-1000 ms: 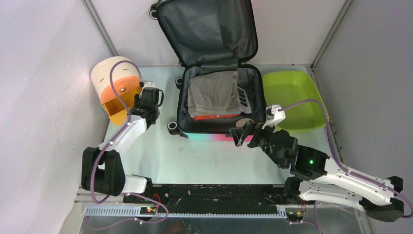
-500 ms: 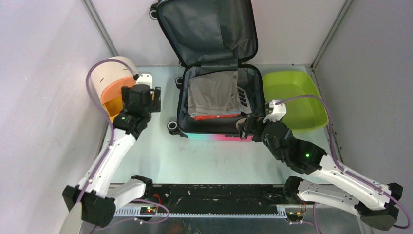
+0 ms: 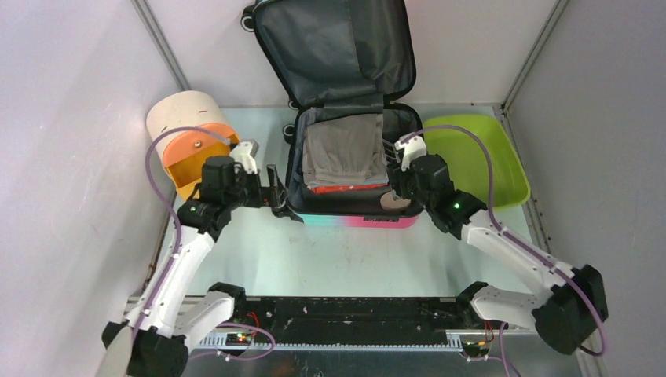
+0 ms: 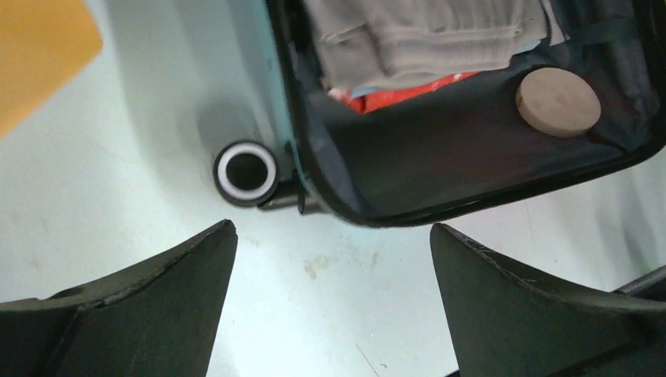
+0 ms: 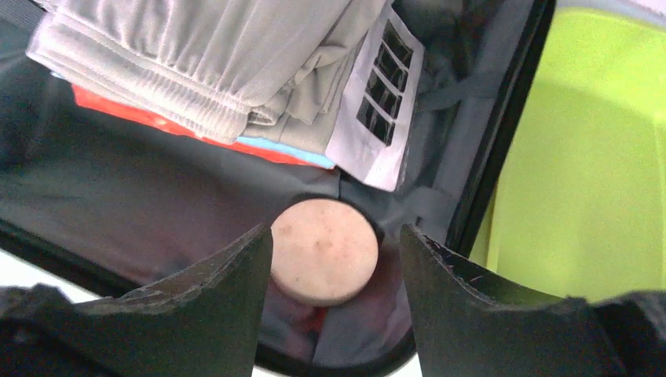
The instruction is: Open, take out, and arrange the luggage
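The luggage (image 3: 345,219) lies open on the table, its lid (image 3: 334,47) leaning on the back wall. Inside are folded grey clothes (image 3: 343,149), a red item (image 5: 118,110), a white card (image 5: 373,118) and a round beige disc (image 5: 323,251) in the near right corner. My right gripper (image 5: 336,229) hangs over that corner with its jaws partly narrowed above the disc and a gap showing on the right. My left gripper (image 4: 331,228) stands wide open and empty over bare table, just in front of the luggage's near left wheel (image 4: 246,173).
A lime-green tub (image 3: 471,157) sits right of the luggage, close to my right arm. A cream-and-orange cylinder (image 3: 184,133) lies at the back left, behind my left arm. Walls close in the table at the back and sides.
My left gripper opened, left the cylinder and swung right to the luggage's near left corner. My right gripper moved back over the luggage's near right corner and its jaws narrowed above the disc.
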You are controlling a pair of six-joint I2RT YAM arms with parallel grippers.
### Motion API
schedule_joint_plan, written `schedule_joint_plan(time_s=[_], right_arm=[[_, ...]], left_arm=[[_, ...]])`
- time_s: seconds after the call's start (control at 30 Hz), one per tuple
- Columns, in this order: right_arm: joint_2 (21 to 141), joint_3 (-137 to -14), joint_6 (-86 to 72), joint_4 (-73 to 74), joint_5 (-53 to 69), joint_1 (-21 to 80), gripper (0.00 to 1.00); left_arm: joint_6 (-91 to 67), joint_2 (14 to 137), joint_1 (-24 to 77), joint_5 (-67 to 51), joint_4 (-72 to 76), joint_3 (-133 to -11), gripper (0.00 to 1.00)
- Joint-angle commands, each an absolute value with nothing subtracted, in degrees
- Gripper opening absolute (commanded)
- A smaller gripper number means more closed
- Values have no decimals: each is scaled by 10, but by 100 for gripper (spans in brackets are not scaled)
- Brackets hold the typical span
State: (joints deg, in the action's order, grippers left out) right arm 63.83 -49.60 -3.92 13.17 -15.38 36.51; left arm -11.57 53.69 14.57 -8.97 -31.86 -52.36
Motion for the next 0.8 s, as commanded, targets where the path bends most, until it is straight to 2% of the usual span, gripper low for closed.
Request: schedule_joint_plan(time_s=[0.0,0.17,0.37,0.77], right_arm=[[694,-517,71,30,-61,340,65],[773,-518,155,-24,-47,334,66],[842,-533,218,-36,-52,326,65],[932,-553,287,-71,-111,312,61]], left_arm=[[-164,480,41,-266,-301,-484,100],[-148,437,42,-248,-300,-471,100],[-100,393,101,-115,-261,-408,100],[-87,406,118,-76,-281,-425,100]])
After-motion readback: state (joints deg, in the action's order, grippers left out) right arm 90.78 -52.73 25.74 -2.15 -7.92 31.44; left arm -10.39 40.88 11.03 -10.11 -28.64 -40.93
